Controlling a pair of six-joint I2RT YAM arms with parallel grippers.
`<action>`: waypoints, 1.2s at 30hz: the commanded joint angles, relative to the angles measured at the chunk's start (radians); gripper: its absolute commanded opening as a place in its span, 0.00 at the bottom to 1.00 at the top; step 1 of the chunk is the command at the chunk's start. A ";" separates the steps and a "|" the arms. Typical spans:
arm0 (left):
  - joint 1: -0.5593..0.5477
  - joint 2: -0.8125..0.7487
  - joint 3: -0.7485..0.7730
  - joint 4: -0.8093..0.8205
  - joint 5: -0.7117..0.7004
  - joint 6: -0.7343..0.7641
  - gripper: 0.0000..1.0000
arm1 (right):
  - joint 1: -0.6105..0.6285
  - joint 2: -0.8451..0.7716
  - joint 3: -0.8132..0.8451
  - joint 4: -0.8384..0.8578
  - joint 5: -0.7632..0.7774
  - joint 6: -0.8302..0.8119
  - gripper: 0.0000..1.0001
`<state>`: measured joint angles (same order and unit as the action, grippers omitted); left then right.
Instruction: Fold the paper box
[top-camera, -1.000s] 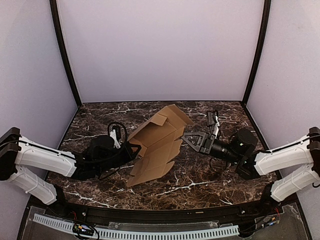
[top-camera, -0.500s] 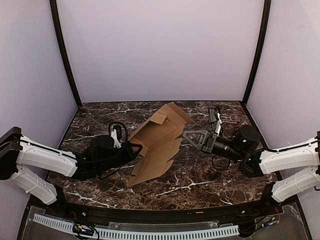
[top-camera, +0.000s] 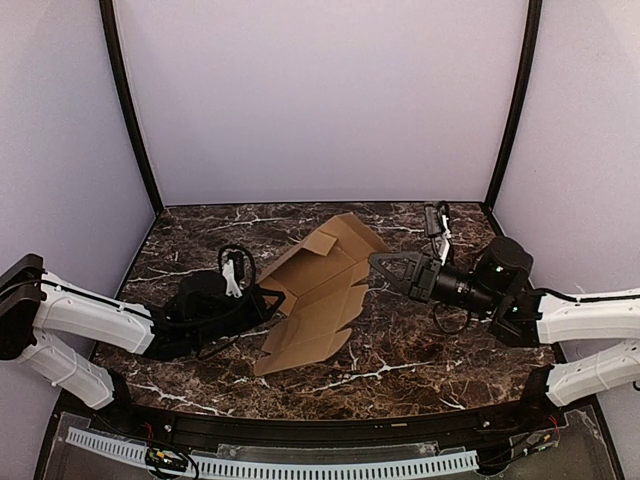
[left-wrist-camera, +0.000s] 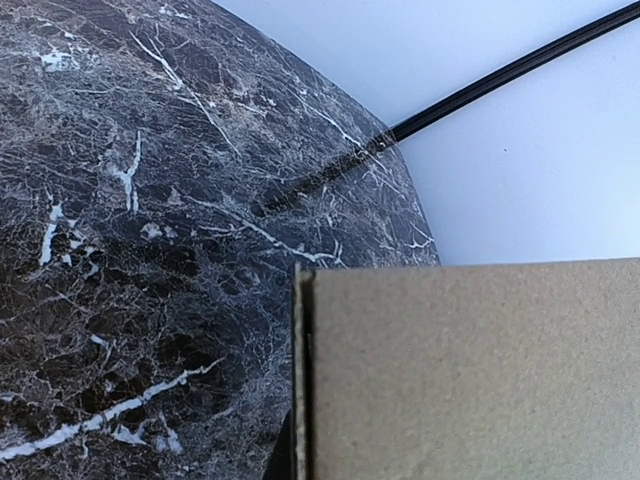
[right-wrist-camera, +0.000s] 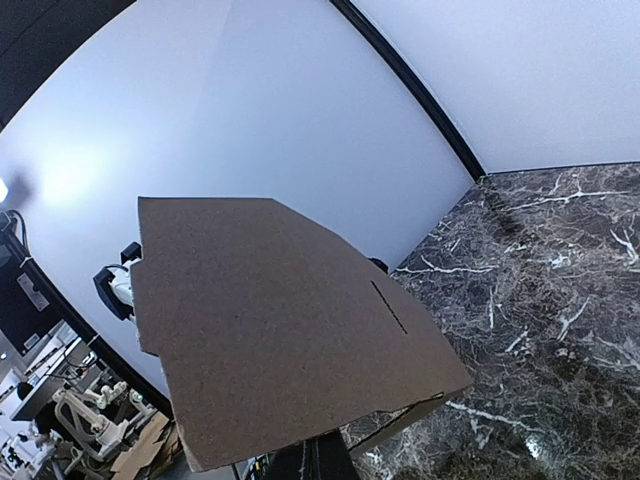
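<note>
The paper box (top-camera: 318, 292), only one, is a half-folded tan sheet in the middle of the one marble table (top-camera: 400, 350). Two grippers hold it. The left gripper (top-camera: 266, 300) is clamped on its left edge. Farther, the right gripper (top-camera: 374, 260) is clamped on its right flap.

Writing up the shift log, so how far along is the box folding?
Done: the paper box is partly creased, with one panel raised off the table. In hand: the left pincer and right pincer each pinch an opposite edge. Left: flaps and scalloped tabs lie open; no closed carton yet.
</note>
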<state>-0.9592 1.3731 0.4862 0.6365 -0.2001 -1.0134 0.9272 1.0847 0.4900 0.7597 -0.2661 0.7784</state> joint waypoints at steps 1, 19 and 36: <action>0.003 -0.020 0.002 0.021 0.044 0.033 0.01 | -0.009 0.022 0.068 -0.070 0.025 -0.061 0.00; 0.004 0.035 -0.002 0.211 0.185 0.074 0.01 | -0.137 -0.009 0.057 -0.039 -0.099 -0.024 0.00; 0.006 0.061 -0.002 0.239 0.153 0.030 0.01 | -0.158 -0.038 0.001 0.008 -0.187 0.018 0.00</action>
<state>-0.9516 1.4307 0.4862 0.8223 -0.0383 -0.9657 0.7773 1.0893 0.5434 0.7326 -0.4393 0.7799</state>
